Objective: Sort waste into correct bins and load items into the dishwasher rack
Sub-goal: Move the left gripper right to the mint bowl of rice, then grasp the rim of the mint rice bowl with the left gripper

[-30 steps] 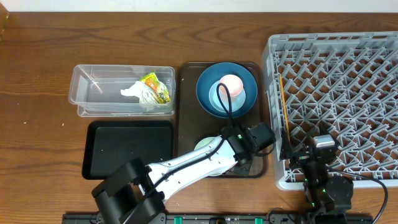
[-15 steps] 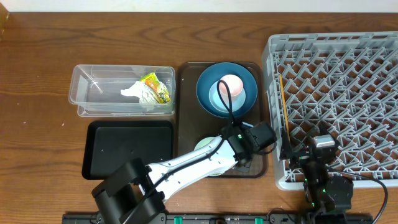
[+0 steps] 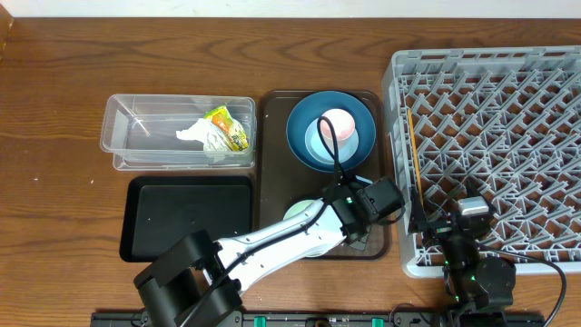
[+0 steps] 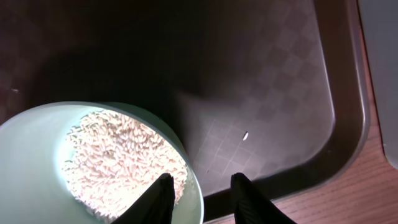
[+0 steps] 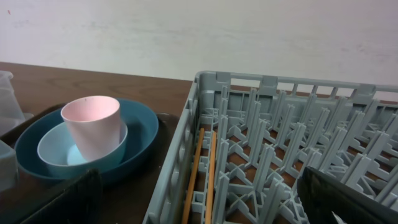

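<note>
The large grey lattice dishwasher rack spreads ahead of the right gripper, whose jaws stand wide apart and empty. The brown serving tray lies beneath the left gripper. Its jaws are parted astride the rim of the pale mint-green bowl and don't appear to pinch it. White rice grains fill the bowl, and one stray grain lies just ahead. The step is probably clearing the rice. Next, close on the rim and lift level. No writing is legible.

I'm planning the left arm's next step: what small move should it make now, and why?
Probably close the left claw on the rim of the green bowl: its fingers straddle that rim without pinching it yet, and the rice inside needs binning.
</note>
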{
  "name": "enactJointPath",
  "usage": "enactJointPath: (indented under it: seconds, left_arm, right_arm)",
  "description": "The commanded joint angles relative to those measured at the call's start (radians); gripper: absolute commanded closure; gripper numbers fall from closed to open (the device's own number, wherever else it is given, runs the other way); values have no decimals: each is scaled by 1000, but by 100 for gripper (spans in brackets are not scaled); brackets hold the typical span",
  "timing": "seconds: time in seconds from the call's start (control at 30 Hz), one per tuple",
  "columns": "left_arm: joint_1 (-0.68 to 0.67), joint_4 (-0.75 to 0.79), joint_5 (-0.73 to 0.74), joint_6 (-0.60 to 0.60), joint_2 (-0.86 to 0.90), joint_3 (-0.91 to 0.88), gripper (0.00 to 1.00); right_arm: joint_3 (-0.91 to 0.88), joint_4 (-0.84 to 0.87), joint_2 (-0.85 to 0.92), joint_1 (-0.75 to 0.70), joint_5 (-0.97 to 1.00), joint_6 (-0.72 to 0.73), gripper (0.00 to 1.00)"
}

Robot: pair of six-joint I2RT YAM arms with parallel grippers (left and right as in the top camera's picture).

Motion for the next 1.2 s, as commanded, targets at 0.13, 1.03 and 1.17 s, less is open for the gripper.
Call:
enactJointPath:
  seconds: [0.13, 1.03, 1.17]
  left_arm:
    - [-3, 31, -16, -2, 11, -47, 67]
    - [-3, 39, -16, -43, 11, -72, 67]
    - [-3, 39, -19, -43, 11, -89, 67]
  right_arm:
    - [-1, -4, 0, 10, 0, -11, 1]
    - [-1, -4, 0, 10, 0, -11, 1]
    - [-1, -4, 0, 11, 0, -11, 1]
